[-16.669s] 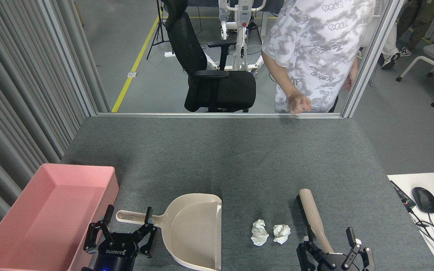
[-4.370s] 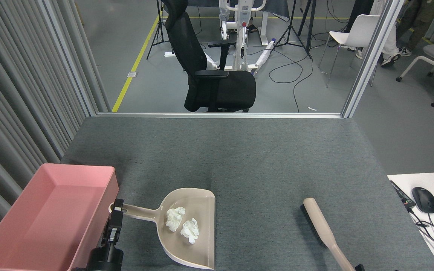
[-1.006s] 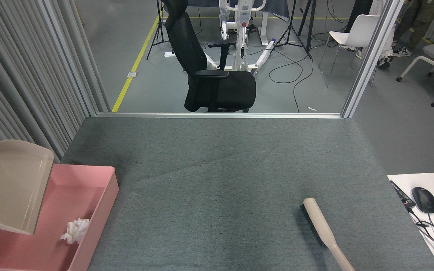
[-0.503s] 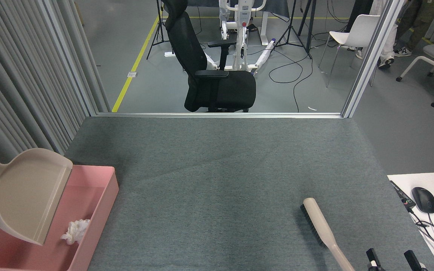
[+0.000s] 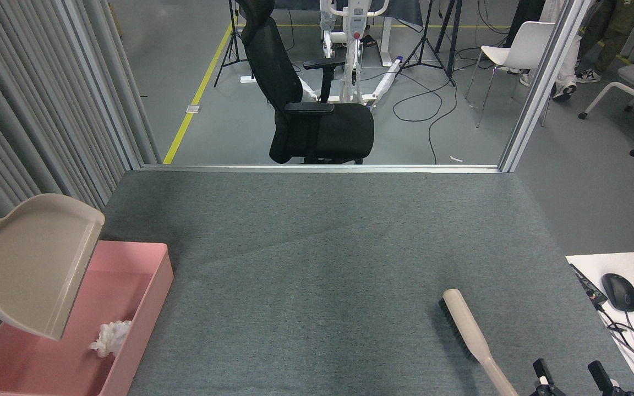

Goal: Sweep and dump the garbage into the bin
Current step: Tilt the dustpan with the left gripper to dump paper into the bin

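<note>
Garbage in the pink bin, dustpan held tilted above it.
One crumpled white paper ball (image 5: 109, 337) is seen inside the bin (image 5: 152, 286) at eight o'clock, beside the beige dustpan (image 5: 36, 264). The right gripper (image 5: 573, 377), fingers spread apart, is seen at five o'clock near the brush (image 5: 474, 338); the left gripper is out of view.

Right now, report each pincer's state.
Left pincer: out of view; the dustpan hangs tilted over the bin.
Right pincer: open, empty.

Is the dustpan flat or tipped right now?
Tipped. The dustpan hangs tilted over the pink bin, mouth downward, with one paper ball visible inside the bin.
</note>
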